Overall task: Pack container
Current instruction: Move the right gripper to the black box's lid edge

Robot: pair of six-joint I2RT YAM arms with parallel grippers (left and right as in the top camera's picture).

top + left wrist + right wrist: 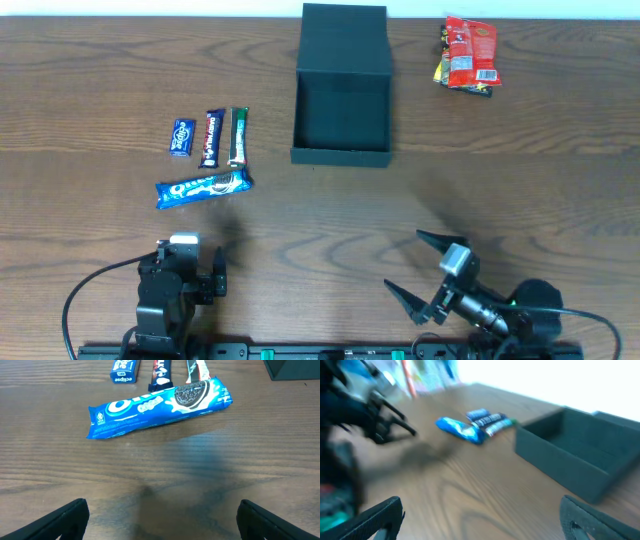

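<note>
Risk: I judge the flat, slick-looking Oreo packet point(204, 187) could skid if my left hand point(162, 517) closes off-centre.
Risk: my right hand point(405, 262) could clip a wall of the container point(341, 112) while reaching for the red packets point(470, 52).
Container: open, empty, far side of the surface point(320, 220).
Left hand: spread wide, empty, low, facing the Oreo packet.
Right hand: spread wide, empty, angled toward the container.
</note>
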